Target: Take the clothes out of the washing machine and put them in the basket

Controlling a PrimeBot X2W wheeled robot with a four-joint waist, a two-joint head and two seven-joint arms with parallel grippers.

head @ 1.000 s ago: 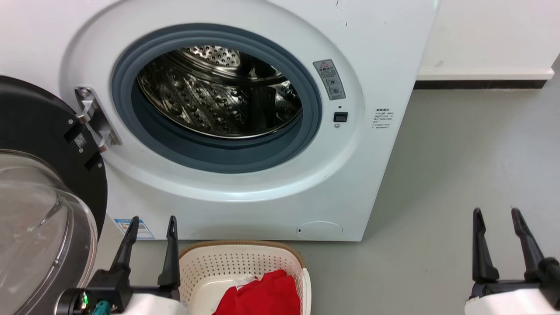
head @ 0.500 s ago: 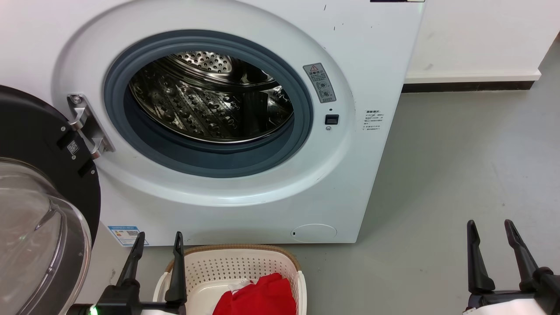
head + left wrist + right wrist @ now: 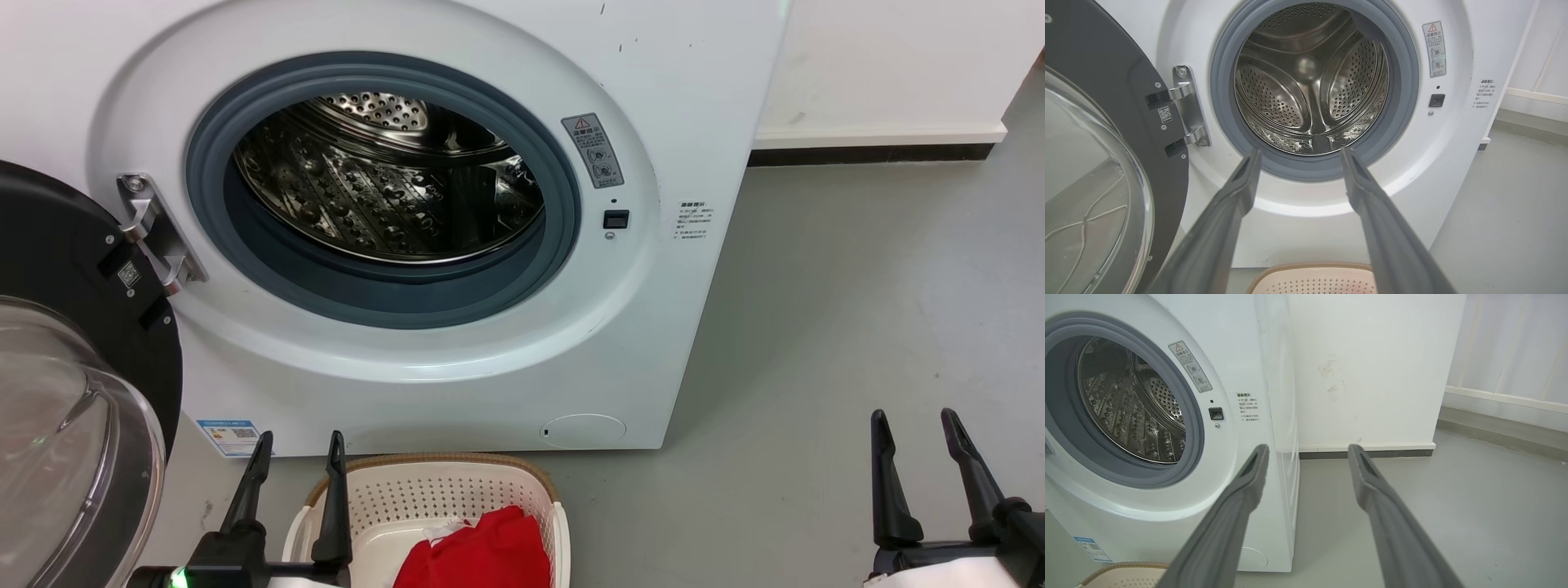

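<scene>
Head view, laundry corner: the clothes (image 3: 482, 551), a red garment with some white cloth beside it, lie heaped in the basket (image 3: 445, 462) on the floor just in front of the washing machine (image 3: 702, 98). Its door (image 3: 49, 245) hangs wide open at my left and its drum (image 3: 384, 188) shows bare perforated steel. I judge the garment light, soft and limp, with nothing fragile about it. It would sag and trail from any grip, so the place to take it, should it need shifting, is a raised fold near the top of the heap, pinched deep enough that the cloth does not slide out. My left gripper (image 3: 299, 441) hangs low, just beside the basket's left rim, its two dark fingers spread apart and empty, pointing up toward the machine's front. The left wrist view looks between them straight into the porthole. My right gripper (image 3: 913, 418) is well apart to the right, over bare grey floor (image 3: 857, 286), fingers likewise parted and holding nothing, aimed at the machine's right front corner and the white wall (image 3: 898, 57) beyond.
</scene>
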